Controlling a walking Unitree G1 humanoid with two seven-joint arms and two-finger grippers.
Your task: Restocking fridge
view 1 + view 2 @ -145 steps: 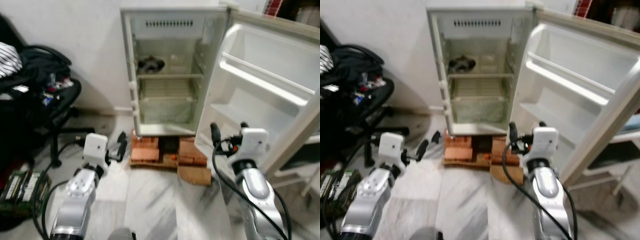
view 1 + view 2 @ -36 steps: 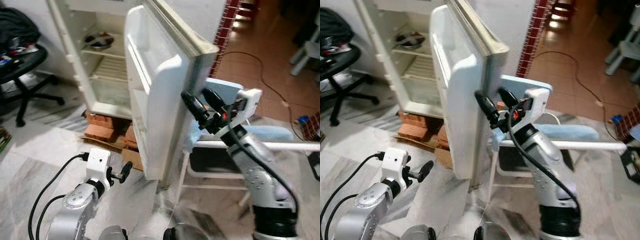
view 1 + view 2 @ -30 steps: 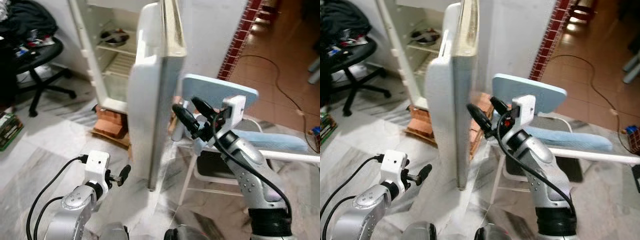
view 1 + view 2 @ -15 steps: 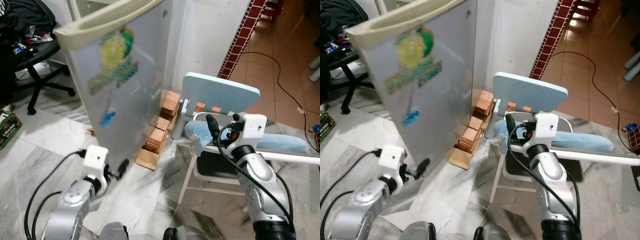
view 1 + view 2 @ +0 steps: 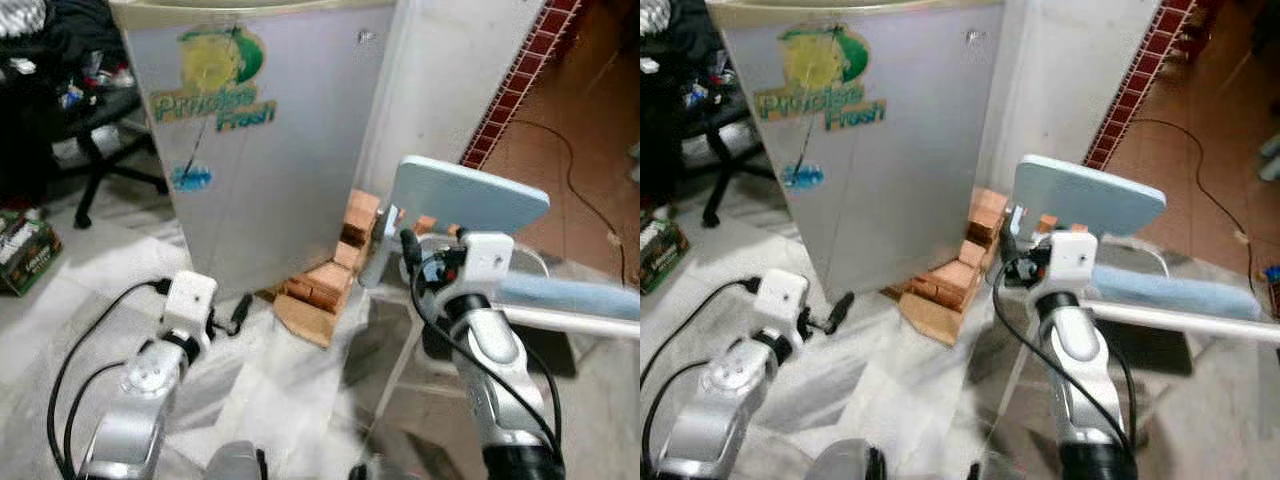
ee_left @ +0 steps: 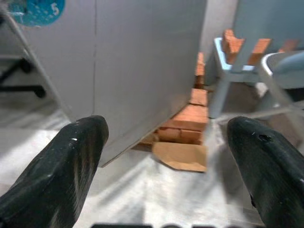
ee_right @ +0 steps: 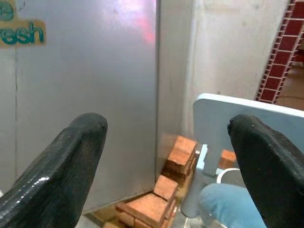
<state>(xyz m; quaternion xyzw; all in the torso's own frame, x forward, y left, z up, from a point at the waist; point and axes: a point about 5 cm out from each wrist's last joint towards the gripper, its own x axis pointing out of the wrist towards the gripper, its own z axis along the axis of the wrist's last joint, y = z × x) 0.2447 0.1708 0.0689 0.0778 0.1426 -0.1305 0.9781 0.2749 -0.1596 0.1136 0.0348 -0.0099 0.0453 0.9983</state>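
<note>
The grey fridge [image 5: 270, 150] stands partly open, with a green and yellow sticker on its door. It rests on a stack of red bricks [image 5: 330, 275]. My left gripper [image 5: 238, 315] hangs low in front of the door's bottom edge, open and empty. In the left wrist view its fingers [image 6: 71, 156] stand wide apart with the door's lower corner and the bricks beyond them. My right gripper [image 5: 415, 262] is to the right of the fridge, in front of a pale blue chair, also open and empty. Its fingers [image 7: 71, 156] frame the door's right edge.
The pale blue chair [image 5: 470, 195] stands close on the right. A black office chair [image 5: 90, 130] piled with clothes is at the left, with a green box [image 5: 25, 250] on the floor beside it. A piece of cardboard [image 5: 305, 318] lies by the bricks. A cable [image 5: 575, 170] crosses the orange floor.
The fridge door has swung further towards shut but is still partly open. My right gripper has come off the door's edge and moved across before the chair. The camera has shifted too.
</note>
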